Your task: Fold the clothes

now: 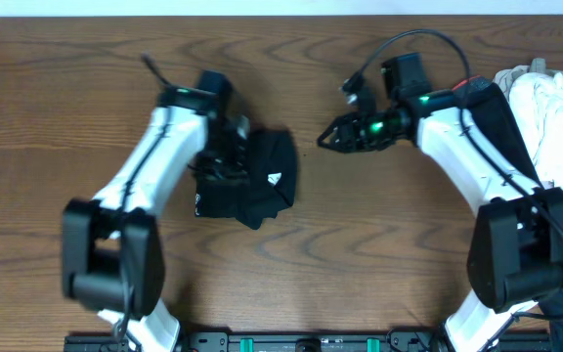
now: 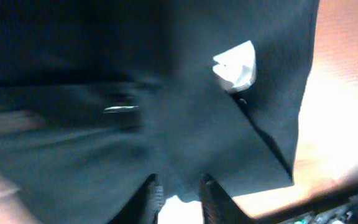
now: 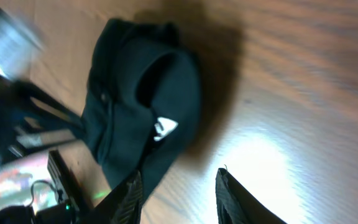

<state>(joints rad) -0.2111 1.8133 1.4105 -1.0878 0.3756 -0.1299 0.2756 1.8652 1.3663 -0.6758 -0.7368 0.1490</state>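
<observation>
Black T-shirt point(image 1: 267, 181), one, lies bunched; white garment point(image 1: 555, 112), one, far right.

The T-shirt point(image 1: 262, 181) is plain black with a small white logo point(image 1: 274, 179); the table point(image 1: 57, 88) is brown woodgrain; the crumpled garment point(image 1: 558, 108) is white.
</observation>
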